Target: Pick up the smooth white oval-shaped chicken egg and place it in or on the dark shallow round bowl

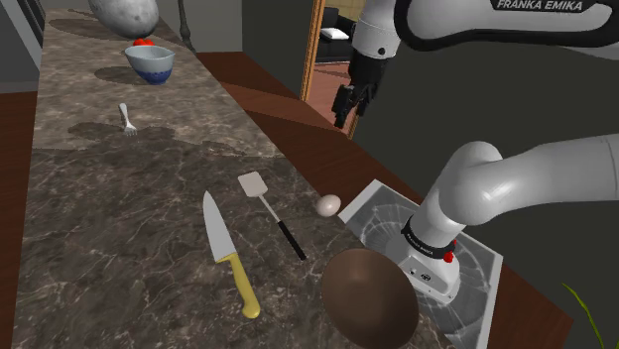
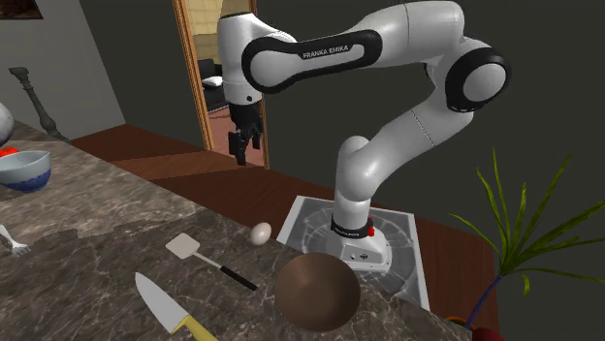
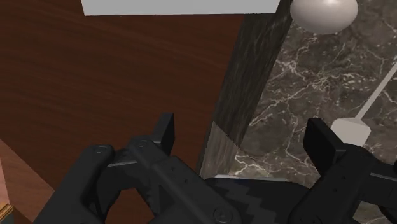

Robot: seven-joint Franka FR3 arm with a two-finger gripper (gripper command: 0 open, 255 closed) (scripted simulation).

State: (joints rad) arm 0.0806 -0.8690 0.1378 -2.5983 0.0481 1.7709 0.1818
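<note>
The egg (image 1: 328, 205) lies on the marble counter (image 1: 119, 218), close to its edge. The spatula (image 1: 266, 203) is just beside the egg and the dark round bowl (image 1: 369, 294) is near it. The gripper (image 3: 242, 130) hangs well above the egg, out past the counter edge over the brown floor. Its fingers (image 3: 165, 130) stand wide apart and hold nothing.

Overall: dim; I saw the marble counter (image 1: 99, 228) murky in both exterior views.
Brightest: the white arm (image 2: 388, 136) and a warm-lit doorway (image 2: 208, 44) behind it.
Shadows: soft patches lay beside the blue bowl (image 1: 151, 63) and the fork (image 1: 126, 119); a darker band covered the counter's near half.
Highlights: I noted a faint sheen on the dark bowl (image 2: 316, 289); the egg (image 3: 323, 13) glowed pale in the wrist view.
</note>
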